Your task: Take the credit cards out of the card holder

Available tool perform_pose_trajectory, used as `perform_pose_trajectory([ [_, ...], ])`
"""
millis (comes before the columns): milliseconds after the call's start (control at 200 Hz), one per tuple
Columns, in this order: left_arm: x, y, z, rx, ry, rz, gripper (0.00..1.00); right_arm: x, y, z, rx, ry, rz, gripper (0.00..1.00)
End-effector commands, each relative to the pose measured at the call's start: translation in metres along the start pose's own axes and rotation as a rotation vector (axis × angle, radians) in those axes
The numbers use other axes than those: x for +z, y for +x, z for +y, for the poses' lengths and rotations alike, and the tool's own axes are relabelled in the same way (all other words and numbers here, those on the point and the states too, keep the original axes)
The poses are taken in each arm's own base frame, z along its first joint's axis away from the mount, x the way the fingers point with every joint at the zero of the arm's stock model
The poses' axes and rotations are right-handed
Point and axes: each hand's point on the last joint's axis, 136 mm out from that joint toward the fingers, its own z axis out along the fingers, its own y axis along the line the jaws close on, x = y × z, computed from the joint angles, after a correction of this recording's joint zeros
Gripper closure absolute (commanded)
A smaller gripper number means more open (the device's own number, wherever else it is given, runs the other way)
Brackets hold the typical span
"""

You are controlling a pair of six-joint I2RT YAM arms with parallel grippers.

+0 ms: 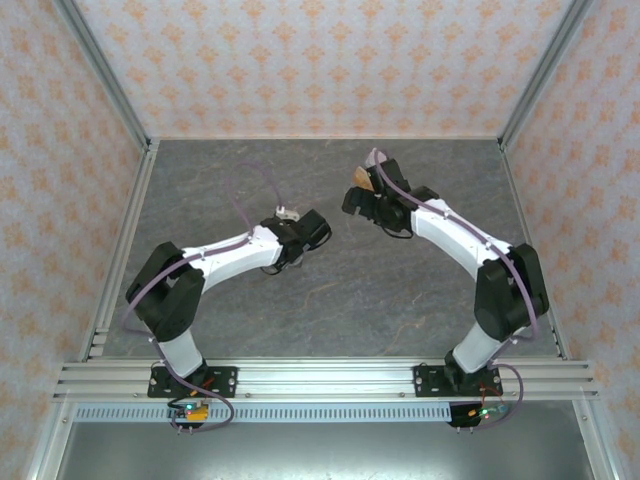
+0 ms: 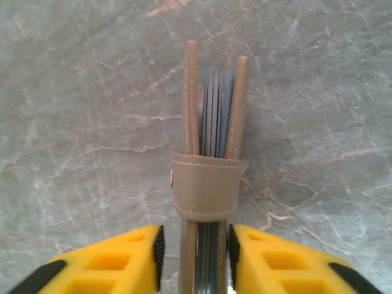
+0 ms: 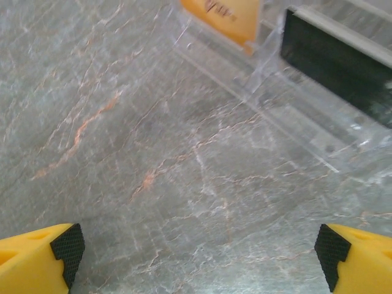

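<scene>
Left wrist view: the wallet (image 2: 208, 184) is edge-on between the yellow fingers (image 2: 131, 260) of the left hand (image 2: 195, 248), which is opening at its near end. Its long axis runs straight away from the camera, up the frame, with the far end pointing out over the grey tabletop (image 2: 73, 122). The two taupe covers are slightly splayed at the far end. Thin dark and blue-grey edges are packed between them; cards or inner panels cannot be told apart. A taupe strap (image 2: 207, 202) is wrapped across the covers. Contact with the tabletop cannot be judged.

Right wrist view: the right hand (image 3: 199, 251) is spread wide and holds nothing. An orange card (image 3: 226, 15) is seen at the clear stand (image 3: 294, 110) ahead of it.

Top view: the left hand (image 1: 300, 235) is placed near the middle of the tabletop. The right hand (image 1: 365, 200) is set farther back, with the orange card (image 1: 362, 180) just beside it.
</scene>
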Motion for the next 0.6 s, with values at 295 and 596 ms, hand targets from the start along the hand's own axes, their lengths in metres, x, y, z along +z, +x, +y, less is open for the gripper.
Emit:
perform_pose_trajectory([
  [295,-0.03,-0.031,0.002,-0.288,0.425,0.021,0.27,0.005,0.015,0.008,-0.031,0.01,0.078,0.09],
  [596,0.007,-0.01,0.071,-0.492,0.391,0.109,0.0,0.036,0.102,0.083,-0.316,-0.008,0.258,0.12],
])
